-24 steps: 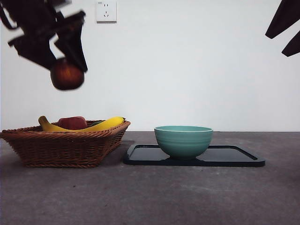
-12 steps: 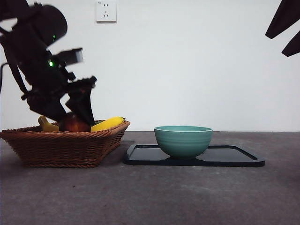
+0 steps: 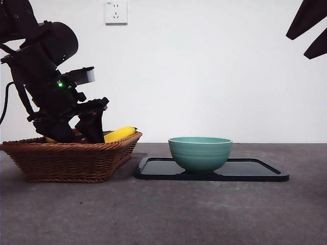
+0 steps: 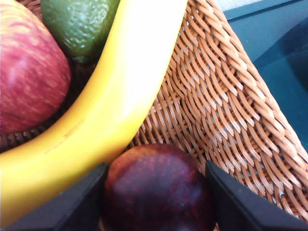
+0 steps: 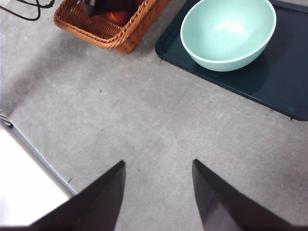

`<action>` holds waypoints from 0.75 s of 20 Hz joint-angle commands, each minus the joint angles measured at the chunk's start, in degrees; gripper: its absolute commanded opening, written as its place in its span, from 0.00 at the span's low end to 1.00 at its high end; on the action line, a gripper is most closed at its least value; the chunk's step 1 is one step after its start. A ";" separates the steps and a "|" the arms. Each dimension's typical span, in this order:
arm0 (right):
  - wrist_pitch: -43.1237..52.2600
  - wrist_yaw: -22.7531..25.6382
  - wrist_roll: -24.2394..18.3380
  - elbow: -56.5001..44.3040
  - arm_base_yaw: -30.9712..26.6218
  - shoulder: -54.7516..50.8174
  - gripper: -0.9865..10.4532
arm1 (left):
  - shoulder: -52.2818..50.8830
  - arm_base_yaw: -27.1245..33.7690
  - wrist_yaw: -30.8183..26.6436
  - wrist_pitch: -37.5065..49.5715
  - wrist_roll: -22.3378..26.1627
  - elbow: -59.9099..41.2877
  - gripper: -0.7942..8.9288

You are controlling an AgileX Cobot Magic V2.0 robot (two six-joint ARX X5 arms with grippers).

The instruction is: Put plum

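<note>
Down inside the basket [image 3: 71, 161], left gripper [image 4: 156, 192] leans, jaws pinching the plum [image 4: 159, 187] beside a banana [image 4: 110, 110]

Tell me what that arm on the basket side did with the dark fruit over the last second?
The left gripper came down from high above the wicker basket into it, carrying the plum. It is still shut on the plum, low beside the banana. The bowl, the tray and the waiting right gripper stayed put.
</note>
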 commanded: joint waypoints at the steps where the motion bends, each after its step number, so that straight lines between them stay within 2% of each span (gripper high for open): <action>1: 0.83 0.09 -0.37 0.42 0.31 0.22 0.28 | 1.44 -0.26 -0.24 0.04 0.11 0.63 0.48; 8: 0.90 0.07 -0.42 0.42 0.31 0.22 0.28 | -1.90 -0.44 -0.24 -1.31 -0.04 1.20 0.50; 15: 0.90 0.07 -0.42 0.42 0.31 0.22 0.28 | -13.03 -0.50 -0.22 -5.35 -0.72 1.20 0.50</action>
